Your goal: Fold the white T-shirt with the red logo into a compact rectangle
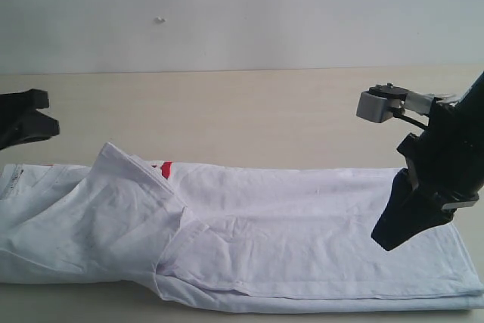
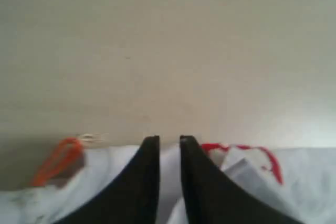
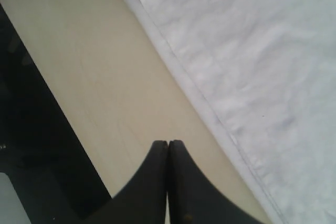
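- right tool [image 3: 168, 143] pressed together, empty, over tabletop [image 1: 227, 111] just beside hem of white t-shirt [image 1: 302, 232]; left tool [image 2: 165, 140] slightly spread, holding nothing, near collar end.
- shirt lies as long strip across near side of tabletop, red logo [image 1: 165, 169] mostly tucked under a flap.
- soft, light, limp cotton; likely sags and slips, so pinch hem corners with edge layers together.
- tabletop pale, smooth wood look; plain white wall [image 1: 227, 13] behind.
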You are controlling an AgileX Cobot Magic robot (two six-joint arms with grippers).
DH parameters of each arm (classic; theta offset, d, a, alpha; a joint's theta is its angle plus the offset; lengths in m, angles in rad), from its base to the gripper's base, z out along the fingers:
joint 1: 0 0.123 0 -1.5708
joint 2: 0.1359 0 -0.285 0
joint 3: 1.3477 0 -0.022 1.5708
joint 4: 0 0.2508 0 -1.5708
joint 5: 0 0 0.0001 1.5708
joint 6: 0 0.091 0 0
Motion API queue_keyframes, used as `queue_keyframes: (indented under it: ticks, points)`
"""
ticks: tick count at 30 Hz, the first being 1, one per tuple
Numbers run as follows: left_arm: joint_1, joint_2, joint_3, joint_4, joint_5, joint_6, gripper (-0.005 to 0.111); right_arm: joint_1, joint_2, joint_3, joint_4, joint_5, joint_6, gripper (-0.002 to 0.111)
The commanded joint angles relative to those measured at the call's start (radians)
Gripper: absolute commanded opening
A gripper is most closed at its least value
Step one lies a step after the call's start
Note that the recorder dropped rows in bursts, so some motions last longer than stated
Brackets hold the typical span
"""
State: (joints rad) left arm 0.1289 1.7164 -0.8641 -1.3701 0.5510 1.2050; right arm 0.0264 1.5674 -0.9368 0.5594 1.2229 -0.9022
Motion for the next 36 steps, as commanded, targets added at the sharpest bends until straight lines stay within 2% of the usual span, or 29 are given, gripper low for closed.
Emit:
queue_keyframes:
  ticks: [1, 3, 4, 6, 9, 12, 20, 29, 36]
  points:
    - [0.096, -0.049, -0.011, 0.347, -0.023, -0.188, 0.065, -0.002, -0.008, 0.002, 0.009, -0.002, -0.003, 0.000]
    - [0.144, -0.054, -0.011, 0.483, 0.004, -0.319, 0.086, -0.002, -0.008, 0.002, 0.014, -0.002, -0.002, 0.000]
    - [0.162, -0.052, -0.011, 0.540, 0.024, -0.362, 0.088, -0.002, -0.008, 0.002, 0.017, -0.002, -0.002, 0.000]
    - [0.204, -0.042, -0.011, 0.630, 0.087, -0.426, 0.086, -0.002, -0.008, 0.002, 0.024, -0.002, -0.002, 0.000]
    - [0.249, -0.027, -0.011, 0.695, 0.179, -0.448, 0.085, -0.002, -0.008, 0.002, 0.032, -0.002, -0.002, 0.000]
    - [0.271, -0.005, -0.011, 0.696, 0.230, -0.455, 0.085, -0.002, -0.008, 0.002, 0.045, -0.002, -0.002, 0.000]
    - [0.271, 0.058, -0.011, 0.702, 0.248, -0.427, 0.085, -0.002, -0.008, 0.002, 0.055, -0.002, -0.002, 0.000]
    - [0.271, 0.219, -0.011, 0.554, 0.373, -0.236, 0.085, -0.002, -0.008, 0.002, 0.057, -0.002, -0.005, 0.000]
    - [0.271, 0.295, -0.011, 0.513, 0.433, -0.190, 0.085, -0.002, -0.008, 0.002, 0.057, -0.002, -0.005, 0.000]
